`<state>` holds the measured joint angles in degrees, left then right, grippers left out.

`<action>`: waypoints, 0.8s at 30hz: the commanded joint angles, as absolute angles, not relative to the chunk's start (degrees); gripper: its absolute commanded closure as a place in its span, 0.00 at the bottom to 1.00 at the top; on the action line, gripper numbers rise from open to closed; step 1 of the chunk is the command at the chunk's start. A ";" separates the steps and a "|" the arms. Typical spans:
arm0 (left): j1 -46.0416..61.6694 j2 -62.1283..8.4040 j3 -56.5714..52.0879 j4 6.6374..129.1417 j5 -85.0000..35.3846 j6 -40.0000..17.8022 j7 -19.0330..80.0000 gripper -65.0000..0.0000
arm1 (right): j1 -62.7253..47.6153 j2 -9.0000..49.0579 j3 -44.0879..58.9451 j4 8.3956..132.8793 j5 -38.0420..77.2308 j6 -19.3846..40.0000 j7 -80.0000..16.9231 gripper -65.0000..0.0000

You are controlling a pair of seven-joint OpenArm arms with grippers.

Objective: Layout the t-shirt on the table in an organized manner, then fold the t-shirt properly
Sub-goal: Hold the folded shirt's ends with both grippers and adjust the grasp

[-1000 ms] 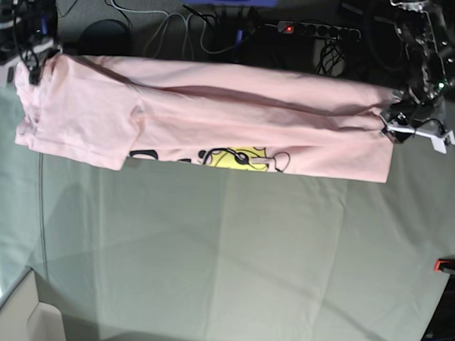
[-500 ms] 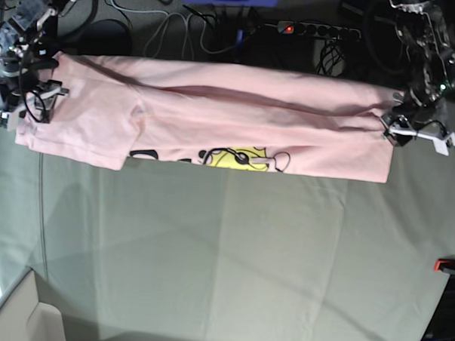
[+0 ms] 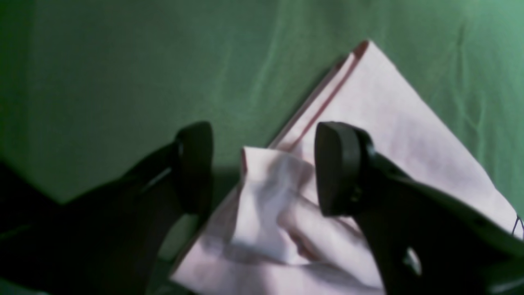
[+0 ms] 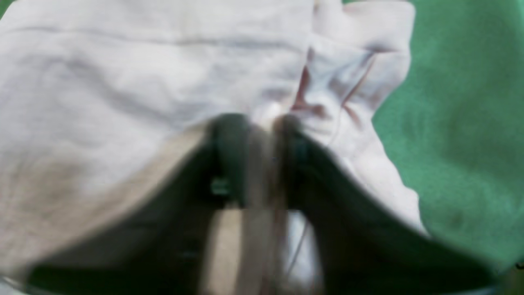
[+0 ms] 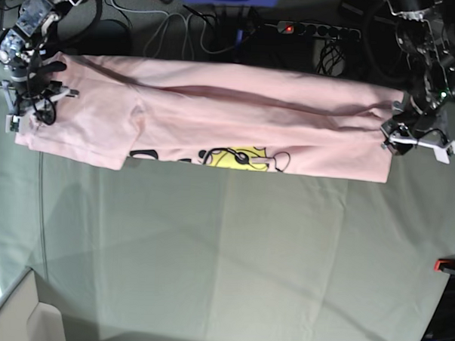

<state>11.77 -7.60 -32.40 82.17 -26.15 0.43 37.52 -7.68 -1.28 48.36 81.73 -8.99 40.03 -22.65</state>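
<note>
The pale pink t-shirt (image 5: 214, 125) lies as a long band along the far side of the table (image 5: 231, 254), with its yellow graphic (image 5: 239, 157) at the near edge. My right gripper (image 5: 30, 101) sits on the shirt's left end. In the blurred right wrist view its fingers (image 4: 229, 139) stand almost together, pinching a ridge of pink cloth (image 4: 123, 82). My left gripper (image 5: 414, 141) is at the shirt's right end. In the left wrist view it (image 3: 264, 168) stands open, with a raised fold of the shirt (image 3: 270, 205) loose between the fingers.
Beyond the table's far edge lie a power strip (image 5: 317, 29) and tangled cables (image 5: 181, 25). A red clamp (image 5: 448, 265) sits at the right edge. A pale box corner (image 5: 17, 312) shows at the bottom left.
My right arm came down onto the shirt's left end and its fingers closed on the cloth. My left gripper stayed at the right end, shifting only slightly.
</note>
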 commanded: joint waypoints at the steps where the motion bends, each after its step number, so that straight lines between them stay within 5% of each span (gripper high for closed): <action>1: 11.56 -8.22 -32.57 83.03 -26.42 0.22 36.62 0.42 | -8.13 -0.48 48.66 82.68 -8.40 40.00 -21.32 1.00; 19: 8.13 -8.22 -32.48 81.71 -26.24 0.22 37.05 0.41 | -12.09 -0.13 48.48 83.82 -8.31 40.00 -21.32 1.00; 24: 8.31 -8.22 -32.40 80.48 -26.15 0.13 37.05 0.28 | -12.26 -0.04 48.40 84.09 -8.31 40.00 -21.14 1.00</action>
